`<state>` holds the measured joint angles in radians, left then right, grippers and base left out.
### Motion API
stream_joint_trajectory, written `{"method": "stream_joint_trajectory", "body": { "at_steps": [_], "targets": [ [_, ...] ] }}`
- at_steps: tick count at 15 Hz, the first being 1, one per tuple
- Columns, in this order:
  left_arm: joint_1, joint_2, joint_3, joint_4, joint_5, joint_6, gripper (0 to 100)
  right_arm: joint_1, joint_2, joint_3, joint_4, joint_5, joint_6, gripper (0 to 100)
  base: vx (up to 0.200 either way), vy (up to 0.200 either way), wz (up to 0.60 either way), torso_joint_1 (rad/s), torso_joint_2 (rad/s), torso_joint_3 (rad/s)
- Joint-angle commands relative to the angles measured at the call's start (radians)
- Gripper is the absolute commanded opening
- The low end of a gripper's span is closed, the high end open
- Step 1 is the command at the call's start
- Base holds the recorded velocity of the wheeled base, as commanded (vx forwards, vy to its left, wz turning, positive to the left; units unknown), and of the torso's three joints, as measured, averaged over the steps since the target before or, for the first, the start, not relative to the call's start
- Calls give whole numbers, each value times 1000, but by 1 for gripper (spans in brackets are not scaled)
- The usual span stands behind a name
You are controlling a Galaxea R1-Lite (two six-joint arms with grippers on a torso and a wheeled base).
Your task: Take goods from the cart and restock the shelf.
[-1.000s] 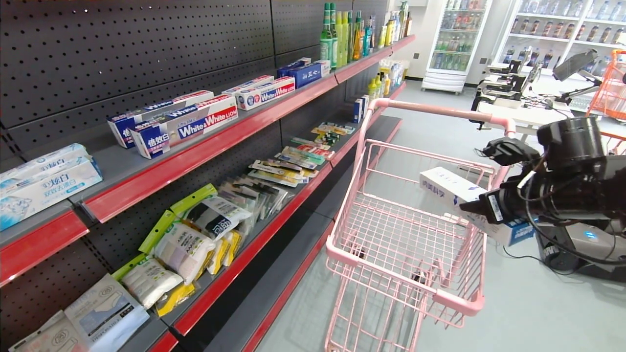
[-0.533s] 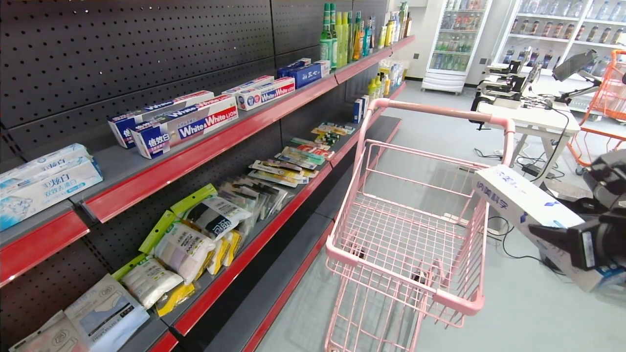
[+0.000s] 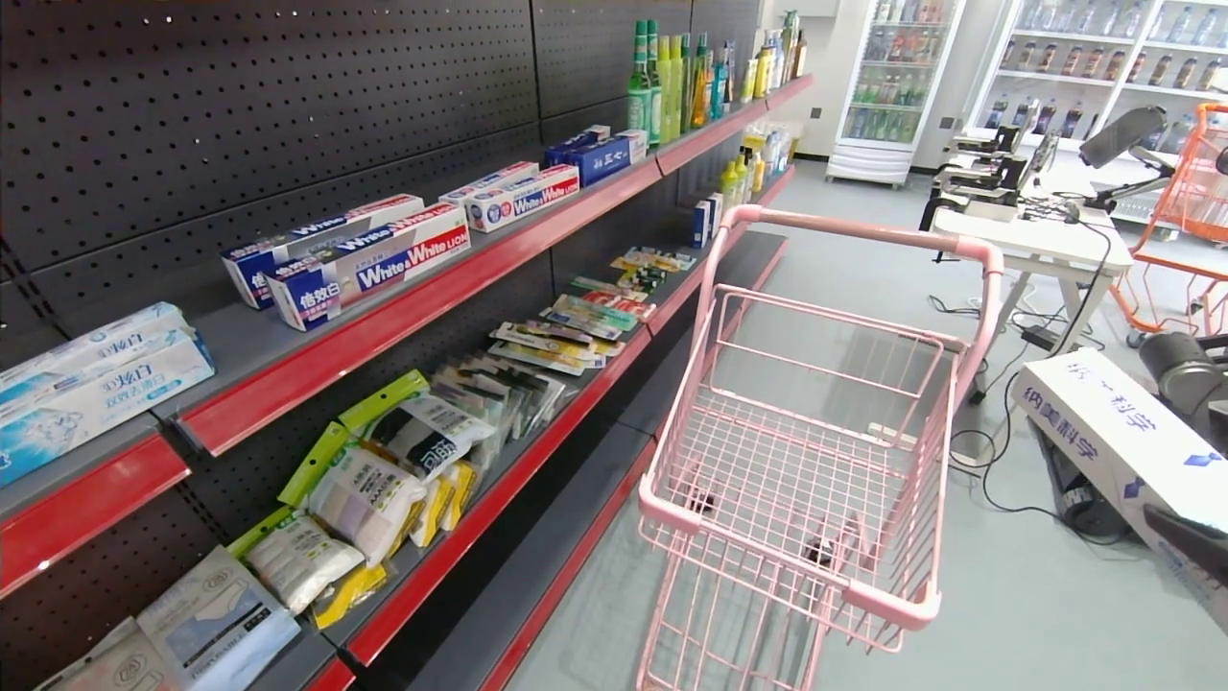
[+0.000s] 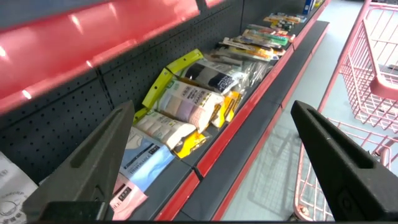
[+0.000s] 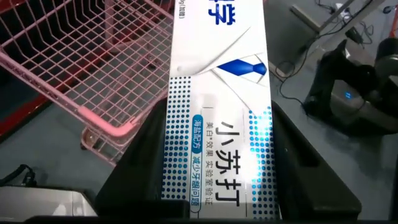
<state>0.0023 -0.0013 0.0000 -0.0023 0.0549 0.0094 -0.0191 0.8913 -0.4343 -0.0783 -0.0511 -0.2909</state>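
The right pincer (image 5: 217, 124) pinches a long white-and-blue toothpaste box (image 3: 1113, 451), one dark finger (image 5: 134, 168) pressed to each long side. The grip sits at the box's near end. The long axis runs straight out from the pincer, so the free end points ahead and slants toward the handle end of the pink cart (image 3: 672, 504). The broad printed face is turned up.

The box hangs in the air over the floor, outside the cart and on its right, near the side rim but apart from it.

The left pincer (image 4: 211, 109) is spread wide with nothing between its fingers. It is low beside the shelf (image 3: 432, 288), facing along the lower tier, where soft pouches (image 4: 186, 106) lie in a row behind the red edge.

On the upper tier, toothpaste boxes (image 3: 369, 259) lie flat with their long sides along the shelf front, and bottles (image 3: 662, 72) stand farther down. A white bench (image 3: 1036, 240) stands beyond the cart.
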Motion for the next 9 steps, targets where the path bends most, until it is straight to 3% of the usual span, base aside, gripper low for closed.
{"method": "stream_joint_trajectory", "body": {
  "at_steps": [1, 9],
  "targets": [
    [1, 1, 0, 1, 0, 0, 100, -1, -51, 8, 0, 0, -8, 0, 0, 0, 0, 212, -500, -281],
    [1, 1, 0, 1, 0, 0, 100, -1, 21, -93, -1, 4, -19, 0, 0, 0, 0, 256, -566, -315]
  ]
}}
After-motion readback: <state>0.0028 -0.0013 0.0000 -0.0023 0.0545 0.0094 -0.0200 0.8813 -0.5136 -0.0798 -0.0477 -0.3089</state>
